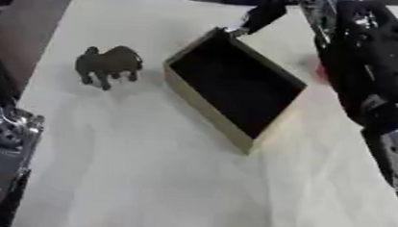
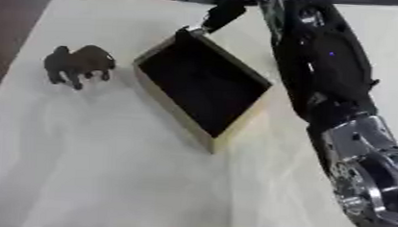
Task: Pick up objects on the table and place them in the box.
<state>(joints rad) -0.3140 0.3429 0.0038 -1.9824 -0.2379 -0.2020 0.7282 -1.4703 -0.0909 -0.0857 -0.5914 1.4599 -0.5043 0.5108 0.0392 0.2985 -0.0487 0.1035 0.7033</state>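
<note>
A brown toy animal (image 1: 110,63) stands on its legs at the left of the pale table (image 1: 149,171). To its right lies the box (image 1: 231,83), tan-walled with a dark inside, turned at an angle; nothing shows inside it. My right arm (image 2: 330,73) runs up the right side, and my right hand (image 2: 223,13) hangs at the box's far corner, blurred. A small red patch (image 1: 319,70) peeks out from behind the arm, right of the box. Of the left arm a silver part (image 1: 3,140) shows at the lower left; its hand's dark fingers are cut off at the upper left edge of the view.
Bare tabletop stretches in front of the box and the toy. The table's left edge runs close past the toy, with dark floor (image 1: 20,35) beyond it.
</note>
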